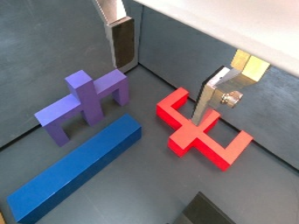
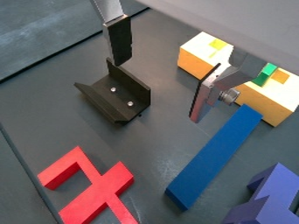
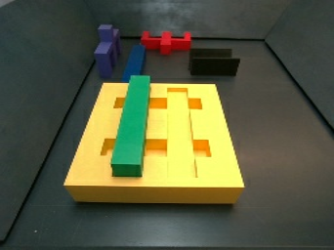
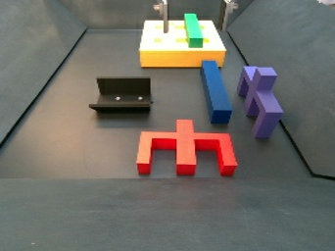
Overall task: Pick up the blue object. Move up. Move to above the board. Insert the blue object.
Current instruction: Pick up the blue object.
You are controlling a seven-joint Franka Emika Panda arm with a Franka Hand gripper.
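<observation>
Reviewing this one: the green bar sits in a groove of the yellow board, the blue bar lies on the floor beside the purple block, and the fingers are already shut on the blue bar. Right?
Not quite. The gripper is open and empty above the floor; its fingers hold nothing, as both wrist views show. The blue object lies untouched beside the purple block, and the green bar sits in the board, as stated.

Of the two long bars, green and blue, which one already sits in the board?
The green bar lies in a groove of the yellow board. The blue object lies on the floor; the claw is open and empty.
</observation>
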